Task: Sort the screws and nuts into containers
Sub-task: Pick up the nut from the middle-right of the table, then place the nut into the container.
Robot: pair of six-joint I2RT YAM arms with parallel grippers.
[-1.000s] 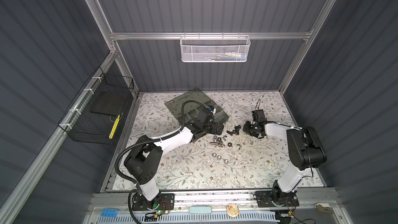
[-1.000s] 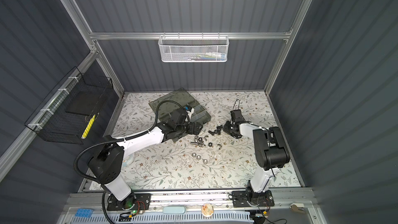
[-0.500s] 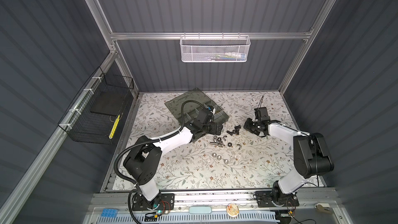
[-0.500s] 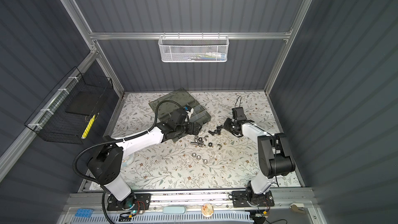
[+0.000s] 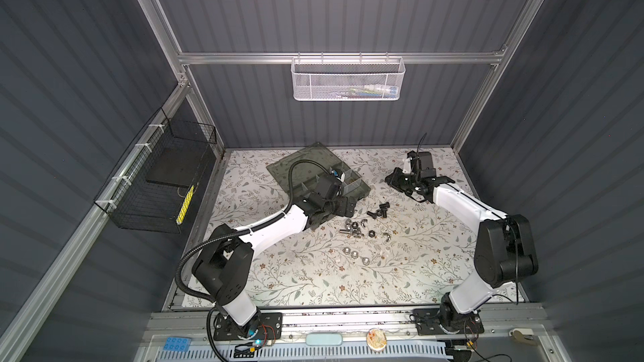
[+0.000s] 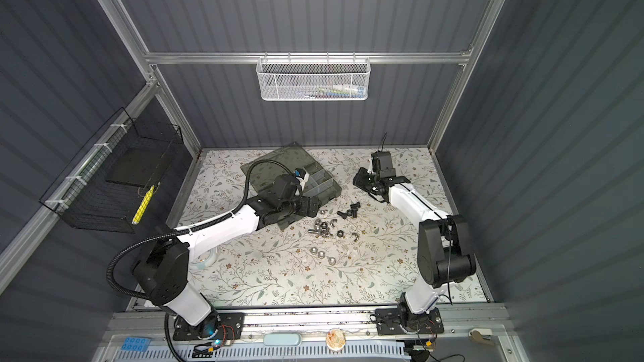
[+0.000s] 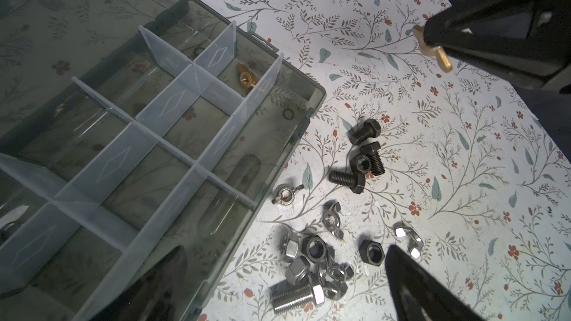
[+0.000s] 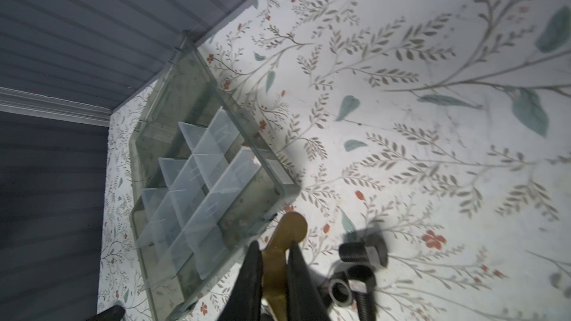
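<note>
Desk (image 5: 313, 283): floral cover, carries everything.

White mesh basket (image 5: 348, 80) on the back wall and black wire basket (image 5: 156, 182) on the side wall. Both are clear of the work and neither is a target.

Organizer case (image 5: 353, 186): lies open and flat towards the back of the desk, with pale dividers marking out its compartments. Most look empty. One brass wing nut (image 7: 245, 78) already lies in a compartment near the end facing the right arm.

Left arm: the wrist hangs over the case's near edge. Left pincer (image 7: 284, 251) is spread wide with nothing in it, above the loose pile. It crowds the nearer compartments; the far end looks open to approach.

Right pincer (image 8: 275, 247): clenched on a second brass wing nut (image 8: 290, 226), gripped across one flat ear. It is held off the desk just beside the case, not yet over it.

Loose pile between the arms, just off the case's edge:
- black bolts (image 7: 364, 132)
- a silver bolt (image 7: 296, 296)
- silver wing nuts (image 7: 285, 194)
- dark hex nuts (image 7: 372, 251)
- three silver hex nuts (image 5: 355, 255) lying apart, nearer the front

Handling, by judgement: all of it is rigid, smooth metal, light for the pincer and not fragile. The bolts will likely roll, so take them across the shank. Take hex nuts across the flats and wing nuts by an ear. The held nut has a thin purchase and could pivot or slip. It will likely bounce if released high, so a low drop inside the dividers seems wise.
</note>
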